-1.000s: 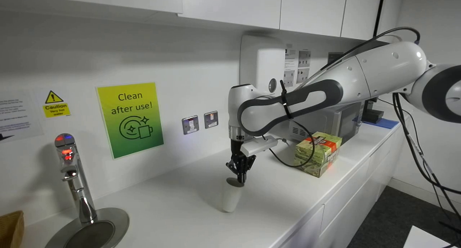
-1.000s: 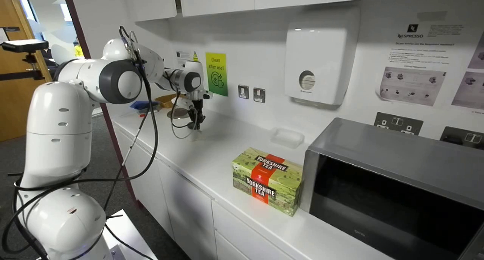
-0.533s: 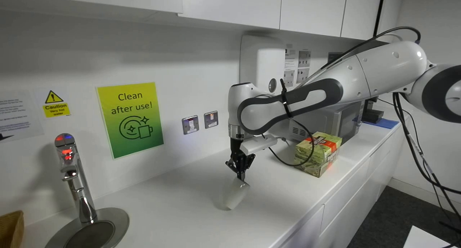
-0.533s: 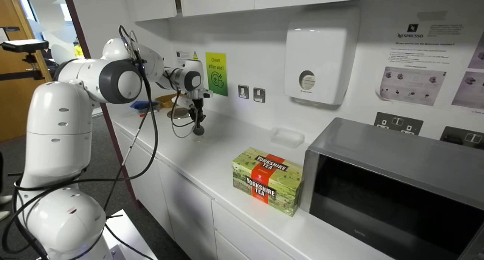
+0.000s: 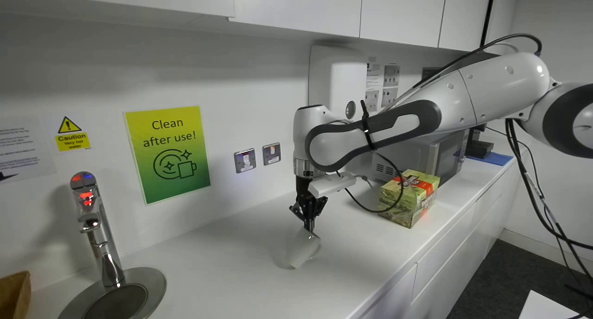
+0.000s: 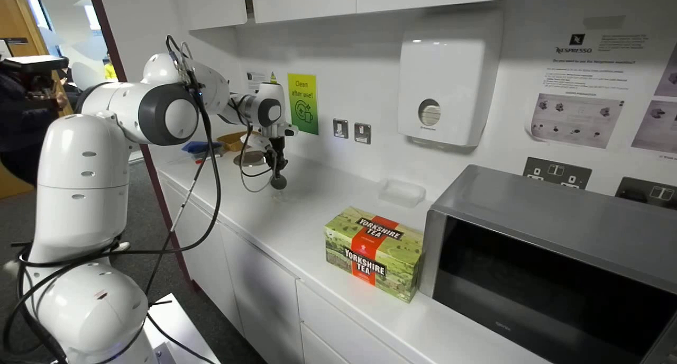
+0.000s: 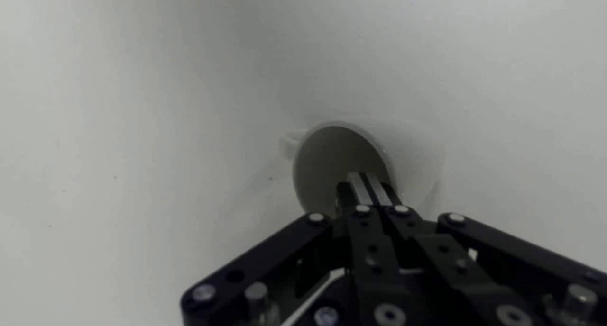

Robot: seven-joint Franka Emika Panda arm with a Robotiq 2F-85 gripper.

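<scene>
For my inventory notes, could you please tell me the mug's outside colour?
The mug is white outside, clearest in the wrist view.

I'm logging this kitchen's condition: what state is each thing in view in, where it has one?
Mug: tilted; base contact unclear
Gripper: shut on the mug's rim
Tap: red lights glowing, no water visible
Microwave: door shut
Tea box: looks closed
Drawers: shut
Overhead cupboards: look shut
Wall switches: too small to tell
</scene>
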